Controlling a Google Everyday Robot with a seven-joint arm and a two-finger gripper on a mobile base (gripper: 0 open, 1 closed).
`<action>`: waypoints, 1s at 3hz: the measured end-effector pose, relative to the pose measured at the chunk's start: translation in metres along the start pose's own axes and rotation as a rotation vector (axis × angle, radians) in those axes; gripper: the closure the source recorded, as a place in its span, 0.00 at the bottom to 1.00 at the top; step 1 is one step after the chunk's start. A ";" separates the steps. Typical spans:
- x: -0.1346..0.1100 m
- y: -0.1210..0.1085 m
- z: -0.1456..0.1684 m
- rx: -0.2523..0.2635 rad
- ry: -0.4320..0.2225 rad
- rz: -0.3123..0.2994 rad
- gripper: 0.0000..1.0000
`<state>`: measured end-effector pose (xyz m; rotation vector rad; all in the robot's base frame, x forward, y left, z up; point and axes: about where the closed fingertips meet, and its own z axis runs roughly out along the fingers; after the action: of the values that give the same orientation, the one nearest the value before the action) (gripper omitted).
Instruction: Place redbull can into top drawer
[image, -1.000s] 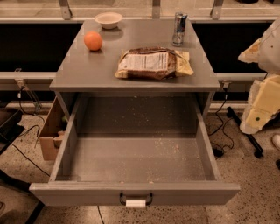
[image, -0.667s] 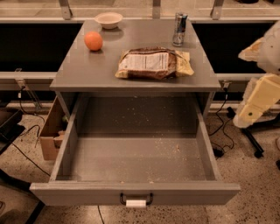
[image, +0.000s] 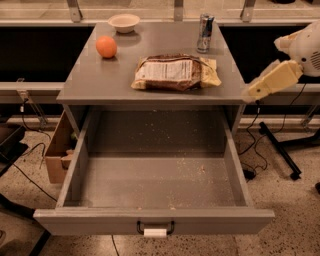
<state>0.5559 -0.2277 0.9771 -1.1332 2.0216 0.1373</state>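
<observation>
The redbull can (image: 204, 32) stands upright at the back right of the grey cabinet top (image: 90, 75). The top drawer (image: 155, 221) is pulled wide open below, its speckled floor bare, with a black handle and a white tag on the front panel. My gripper (image: 252, 91) is at the end of the cream arm on the right, level with the cabinet top's front right corner. It is well in front of and to the right of the can and holds nothing that I can see.
An orange (image: 106, 46) and a small white bowl (image: 124, 22) sit at the back left of the top. A brown snack bag (image: 175, 72) lies in the middle. A cardboard box (image: 59, 150) stands left of the drawer. Cables and a stand leg (image: 280, 152) are on the floor at the right.
The arm has swung left, from beside the drawer's right side to the cabinet top's front right corner. Nothing else moved.
</observation>
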 end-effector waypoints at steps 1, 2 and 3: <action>-0.020 -0.031 0.010 0.061 -0.129 0.073 0.00; -0.023 -0.036 0.011 0.075 -0.143 0.077 0.00; -0.024 -0.037 0.018 0.087 -0.142 0.085 0.00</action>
<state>0.6010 -0.2253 0.9914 -0.9571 1.9310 0.1664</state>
